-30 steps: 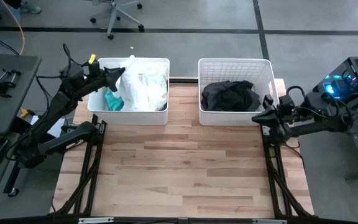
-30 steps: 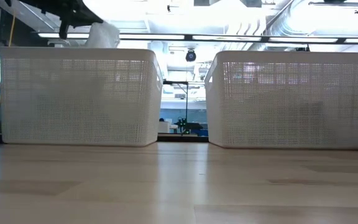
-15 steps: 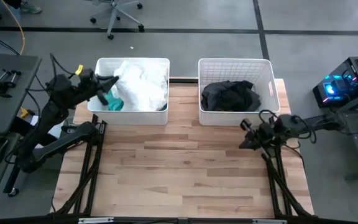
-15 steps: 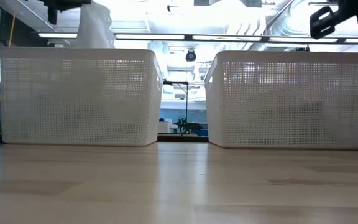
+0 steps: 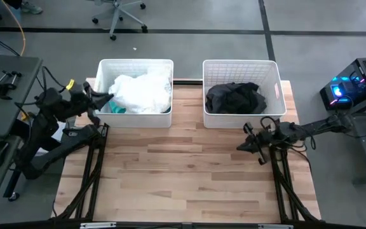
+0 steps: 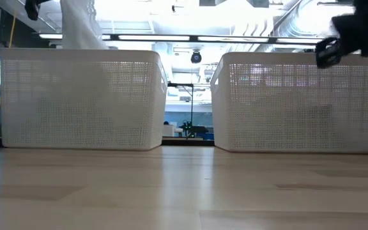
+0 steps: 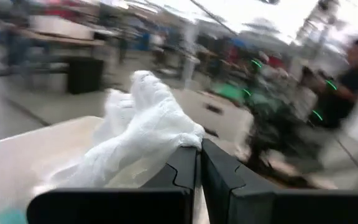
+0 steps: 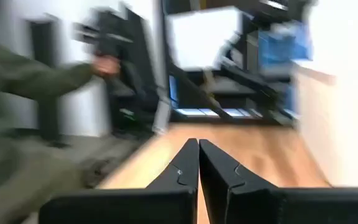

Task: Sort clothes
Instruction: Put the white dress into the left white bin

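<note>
Grey floor w/ an office chair lies behind the light wooden plank desk. Two white plastic mesh baskets sit at far edge: left basket has white lacy garment over a teal garment; right basket has black crumpled garment. Left end effector, just left of left basket, clenched on white garment's edge. Right end effector clenched, holding nothing, over desk near right basket.

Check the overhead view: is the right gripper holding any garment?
No. The right gripper sits shut and empty over the bare wooden table, in front of the basket with the dark clothes.
</note>
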You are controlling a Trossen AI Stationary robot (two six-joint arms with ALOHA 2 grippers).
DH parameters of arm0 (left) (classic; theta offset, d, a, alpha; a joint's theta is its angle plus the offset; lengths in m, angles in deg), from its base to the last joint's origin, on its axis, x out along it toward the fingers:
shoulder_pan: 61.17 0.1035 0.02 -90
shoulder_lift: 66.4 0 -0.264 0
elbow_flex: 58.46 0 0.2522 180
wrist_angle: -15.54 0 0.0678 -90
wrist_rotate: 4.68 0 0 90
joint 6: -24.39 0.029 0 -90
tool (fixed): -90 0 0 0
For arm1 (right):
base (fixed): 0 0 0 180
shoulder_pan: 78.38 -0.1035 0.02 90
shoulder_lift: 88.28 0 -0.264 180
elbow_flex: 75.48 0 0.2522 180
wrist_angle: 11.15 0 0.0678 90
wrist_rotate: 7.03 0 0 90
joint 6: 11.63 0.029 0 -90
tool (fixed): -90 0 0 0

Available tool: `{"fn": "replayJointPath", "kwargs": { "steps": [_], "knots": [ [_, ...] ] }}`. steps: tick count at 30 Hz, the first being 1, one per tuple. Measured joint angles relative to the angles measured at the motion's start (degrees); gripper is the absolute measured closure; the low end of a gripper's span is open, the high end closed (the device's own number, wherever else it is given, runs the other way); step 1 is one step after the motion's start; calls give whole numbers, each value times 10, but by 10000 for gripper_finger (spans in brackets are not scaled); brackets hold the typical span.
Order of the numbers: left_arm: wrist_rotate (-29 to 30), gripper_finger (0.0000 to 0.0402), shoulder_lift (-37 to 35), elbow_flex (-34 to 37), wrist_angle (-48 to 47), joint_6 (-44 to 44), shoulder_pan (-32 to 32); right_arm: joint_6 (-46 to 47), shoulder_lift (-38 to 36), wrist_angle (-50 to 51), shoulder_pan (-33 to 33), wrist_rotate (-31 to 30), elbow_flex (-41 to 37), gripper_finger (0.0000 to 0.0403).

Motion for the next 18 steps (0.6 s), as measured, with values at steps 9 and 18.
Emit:
{"fn": "replayJointPath", "kwargs": {
  "steps": [9,18],
  "knots": [
    [-201,398,-94,124,88,-10,-3,60,0,11,49,-24,0,403],
    [27,400,-91,170,105,-21,-4,90,0,10,53,-84,0,403]
  ]
}}
